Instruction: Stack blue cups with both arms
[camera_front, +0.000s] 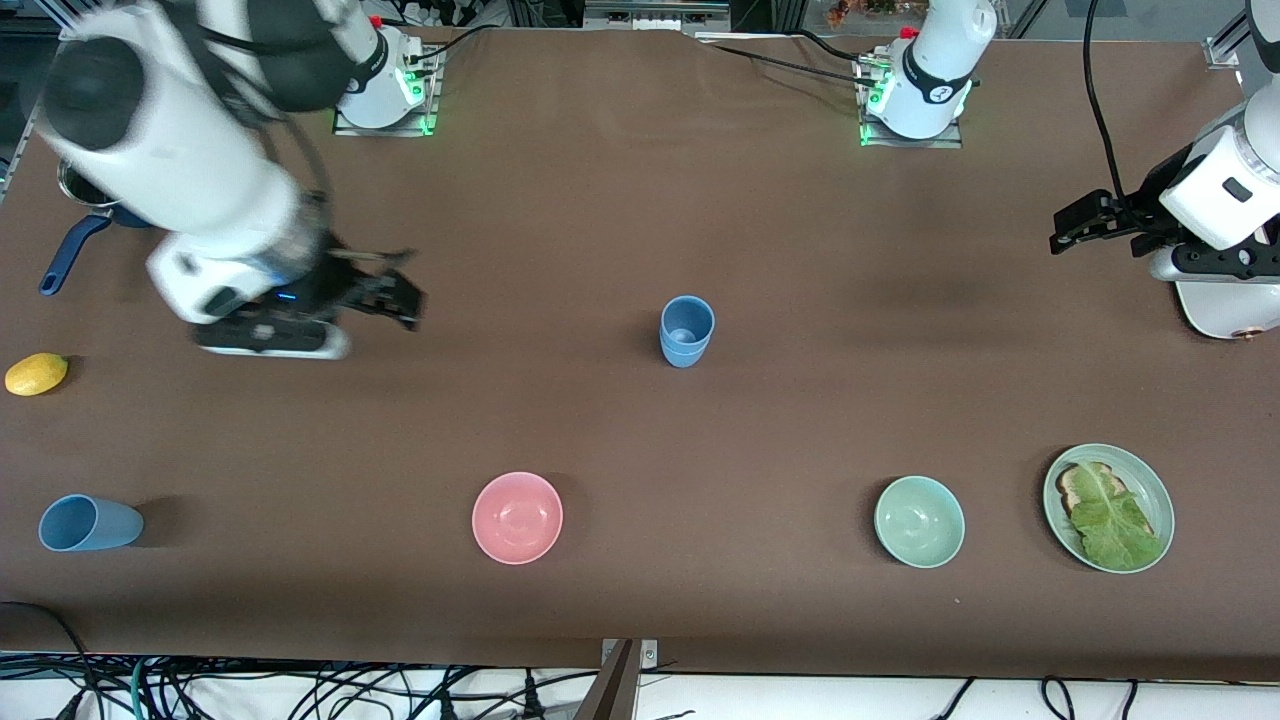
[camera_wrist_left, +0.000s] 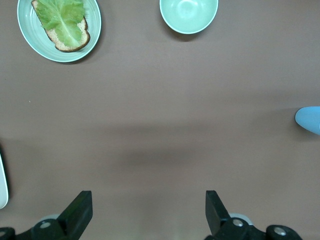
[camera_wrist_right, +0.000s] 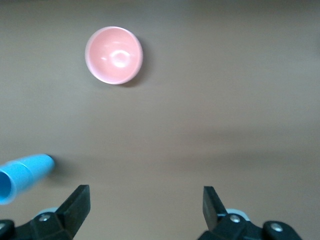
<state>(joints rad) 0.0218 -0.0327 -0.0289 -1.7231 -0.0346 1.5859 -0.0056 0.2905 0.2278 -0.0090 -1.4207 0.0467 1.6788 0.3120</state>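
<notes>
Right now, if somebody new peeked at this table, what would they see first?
Probably the stacked blue cups standing mid-table, with a pink bowl nearer the front camera. Another blue cup stands upright at the right arm's end. Both open tools, right tool and left tool, hang over bare table.

Stacked cups (camera_front: 687, 332) mid-table, apart from bowls (camera_front: 517, 517)

Light-blue cups (camera_front: 687, 331), pink bowl (camera_front: 517, 517), mint bowl (camera_front: 919, 521), yellow lemon (camera_front: 36, 374), brown table (camera_front: 640, 200)
</notes>
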